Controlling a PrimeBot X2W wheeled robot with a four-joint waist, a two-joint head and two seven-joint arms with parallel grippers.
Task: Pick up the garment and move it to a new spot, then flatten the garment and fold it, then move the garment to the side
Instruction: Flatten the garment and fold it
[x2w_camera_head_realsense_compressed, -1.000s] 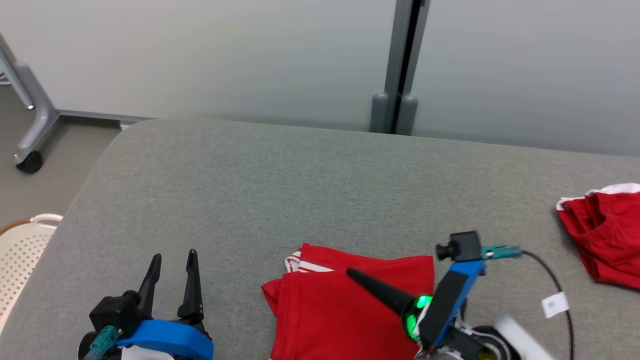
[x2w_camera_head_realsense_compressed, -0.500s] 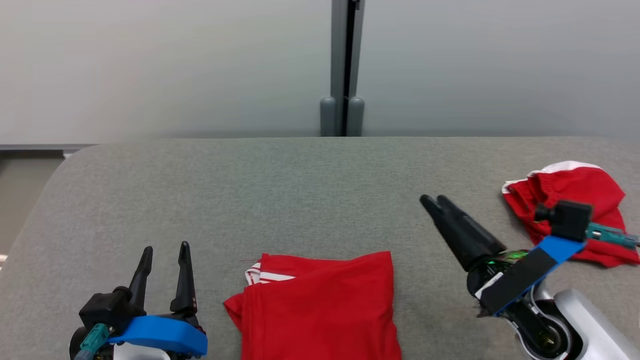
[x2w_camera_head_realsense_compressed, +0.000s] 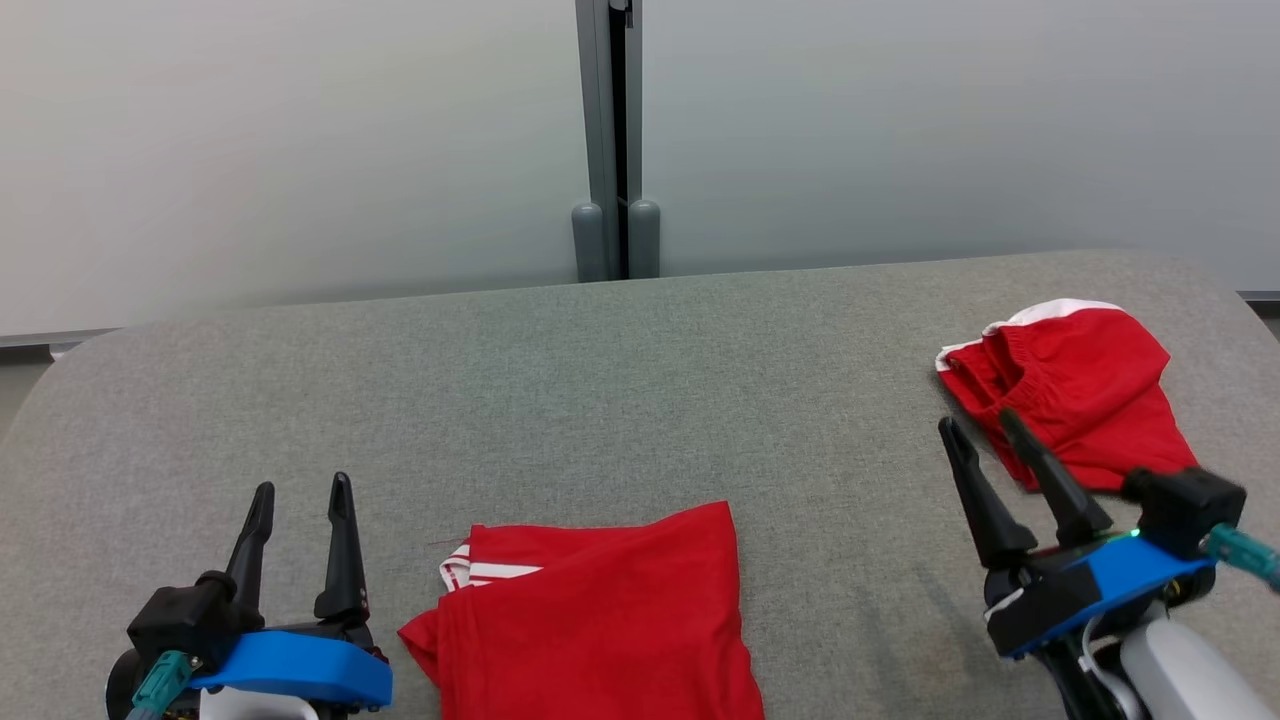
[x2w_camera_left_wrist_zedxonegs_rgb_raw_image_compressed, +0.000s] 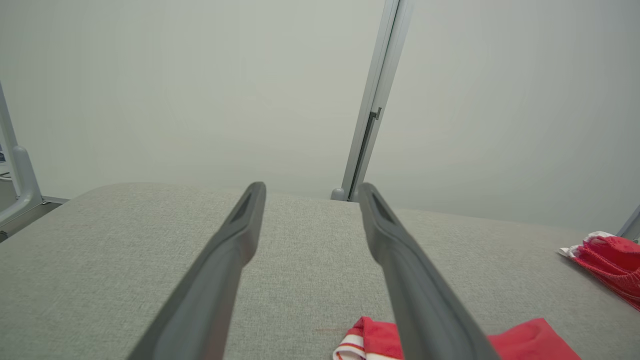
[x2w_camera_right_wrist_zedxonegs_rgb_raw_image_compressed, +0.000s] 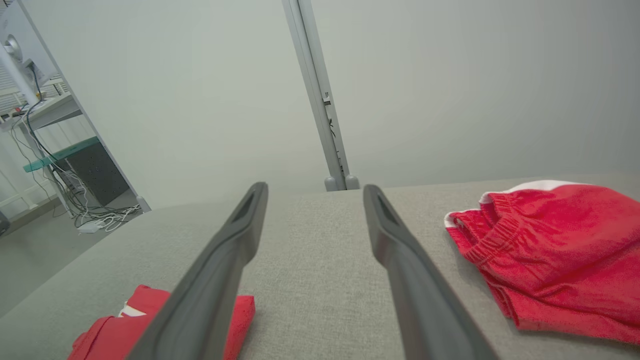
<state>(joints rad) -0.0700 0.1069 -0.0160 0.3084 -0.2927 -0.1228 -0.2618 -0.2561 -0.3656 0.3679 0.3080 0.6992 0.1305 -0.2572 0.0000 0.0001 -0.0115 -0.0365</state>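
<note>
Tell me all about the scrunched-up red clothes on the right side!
The scrunched red garment is bright red, knit-looking cloth with a white edge along its far side and a gathered, stretchy-looking band. It lies loosely bunched and wrinkled, not folded flat, near the right end of the grey fabric surface, which it rests on. The right gripper is open just beside it, holding nothing.

counted: pairs on one grey table (x2w_camera_head_realsense_compressed: 620, 370), in front of one post (x2w_camera_head_realsense_compressed: 608, 120)
two red garments: folded garment (x2w_camera_head_realsense_compressed: 590, 610) almost straight before the post, crumpled garment (x2w_camera_head_realsense_compressed: 1075, 395) far to its right; two grippers: left gripper (x2w_camera_head_realsense_compressed: 302, 483) left of the post, right gripper (x2w_camera_head_realsense_compressed: 975, 419) right of it
</note>
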